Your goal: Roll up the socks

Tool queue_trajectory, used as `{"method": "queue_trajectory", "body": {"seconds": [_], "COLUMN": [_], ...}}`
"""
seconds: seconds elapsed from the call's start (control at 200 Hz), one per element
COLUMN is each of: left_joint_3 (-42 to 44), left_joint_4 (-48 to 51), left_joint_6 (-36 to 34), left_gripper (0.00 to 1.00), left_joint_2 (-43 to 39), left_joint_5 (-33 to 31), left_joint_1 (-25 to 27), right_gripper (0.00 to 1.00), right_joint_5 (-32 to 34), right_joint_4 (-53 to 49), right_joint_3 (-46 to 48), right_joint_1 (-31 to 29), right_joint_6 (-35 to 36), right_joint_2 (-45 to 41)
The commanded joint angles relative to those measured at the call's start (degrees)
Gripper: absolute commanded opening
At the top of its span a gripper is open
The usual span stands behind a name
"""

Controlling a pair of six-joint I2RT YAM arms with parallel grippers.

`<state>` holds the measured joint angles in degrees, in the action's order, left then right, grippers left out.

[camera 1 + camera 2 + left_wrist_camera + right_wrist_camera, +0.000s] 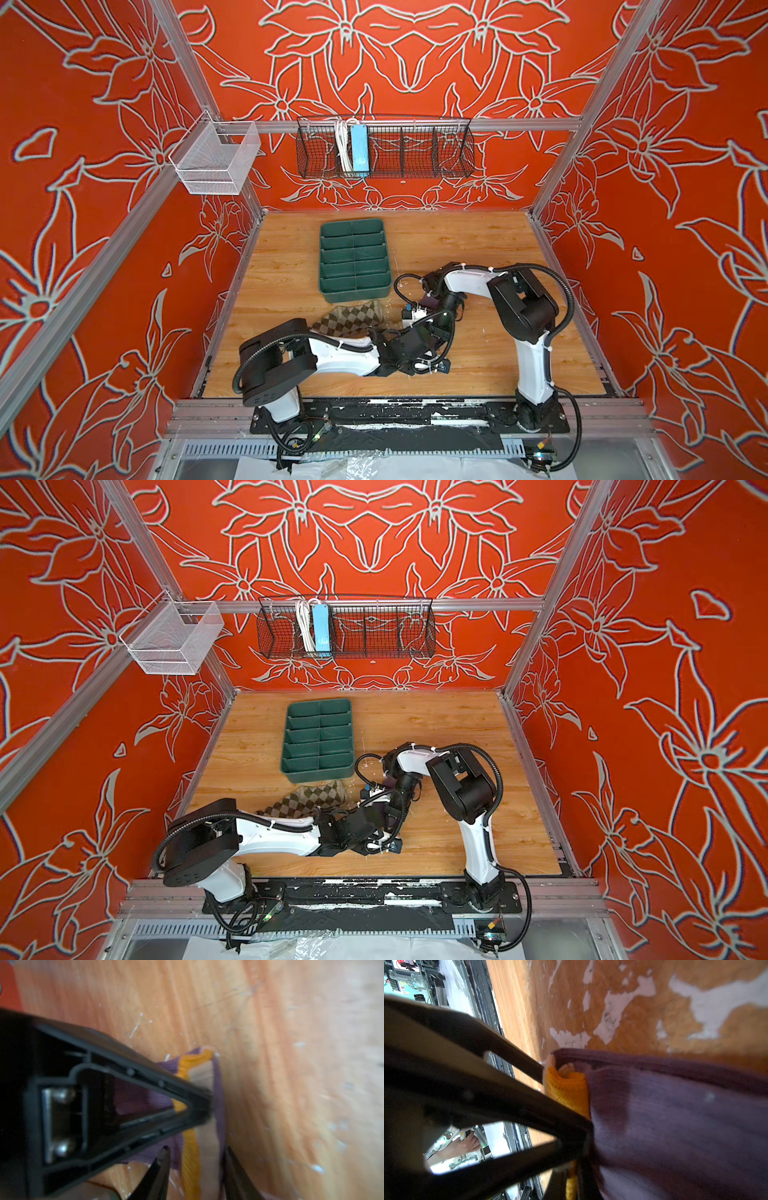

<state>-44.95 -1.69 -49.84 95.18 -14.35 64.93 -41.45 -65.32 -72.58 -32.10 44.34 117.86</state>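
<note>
Left wrist view puts your left pincer [197, 1153] with its tips apart, one on each side of the yellow cuff [191, 1159] of the purple sock [219, 1076], not yet pinching; just beside it the right pincer [207, 1103] is clamped tight on the same cuff edge, and the right wrist view shows that bite from the other side, cloth bunched at the closed tips [586, 1134].

The step looks like taking a second hold on the cuff, so close the left only once the whole folded band sits between its tips; go low enough to catch the knit without scraping the counter [478, 249]; leave a little room beside the right pincer so the two do not knock together.

Hold the right steady while you close; the knit is soft and will likely stretch or slip if you pull the two holds apart too soon.

Most of this sock lies on the counter under the two wrists, hidden in both top views; the argyle sock [353, 318] lies flat to the left of them, just beside the near wall of the green tray [355, 297], untouched, so mind your left elbow above it.
</note>
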Motion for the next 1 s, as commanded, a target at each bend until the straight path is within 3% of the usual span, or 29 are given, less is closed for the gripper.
{"method": "queue_trajectory", "body": {"seconds": [0.0, 0.25, 0.39, 0.54, 0.575, 0.595, 0.605, 0.821, 0.996], "left_joint_3": [0.00, -2.76, -5.07, -5.57, -5.61, -5.66, -5.69, -7.88, -11.31], "left_joint_4": [-0.68, 3.37, 9.88, 14.10, 14.70, 15.04, 15.16, 18.71, 25.82], "left_joint_6": [2.11, 4.96, 7.66, 9.74, 10.05, 10.23, 10.28, 10.20, 9.35], "left_gripper": [0.35, 0.00, 0.00, 0.00, 0.00, 0.00, 0.00, 0.00, 0.00], "left_joint_2": [4.06, 7.10, 7.05, 6.34, 6.08, 5.92, 5.84, 5.81, 6.18], "left_joint_5": [-2.07, -3.05, -2.37, -1.57, -1.35, -1.25, -1.22, 0.89, 8.11], "left_joint_1": [-0.30, -0.50, -0.59, -0.58, -0.56, -0.56, -0.56, -0.52, -0.76], "right_gripper": [0.00, 0.00, 0.00, 0.13, 0.73, 0.94, 0.97, 0.98, 0.98], "right_joint_5": [1.33, 3.26, 6.75, 9.68, 10.14, 10.40, 10.53, 13.98, 22.38], "right_joint_4": [1.35, 3.99, 10.12, 14.69, 15.61, 16.08, 16.29, 23.88, 39.44], "right_joint_3": [0.13, 1.29, 3.08, 6.85, 7.96, 8.60, 8.95, 15.81, 22.55], "right_joint_1": [0.21, 0.50, 1.51, 3.04, 3.38, 3.52, 3.66, 8.06, 17.47], "right_joint_6": [1.44, -0.16, -3.46, -5.06, -5.14, -5.07, -5.08, -7.34, -19.01], "right_joint_2": [0.74, -1.34, -6.02, -12.99, -14.67, -15.66, -16.18, -29.94, -46.29]}}
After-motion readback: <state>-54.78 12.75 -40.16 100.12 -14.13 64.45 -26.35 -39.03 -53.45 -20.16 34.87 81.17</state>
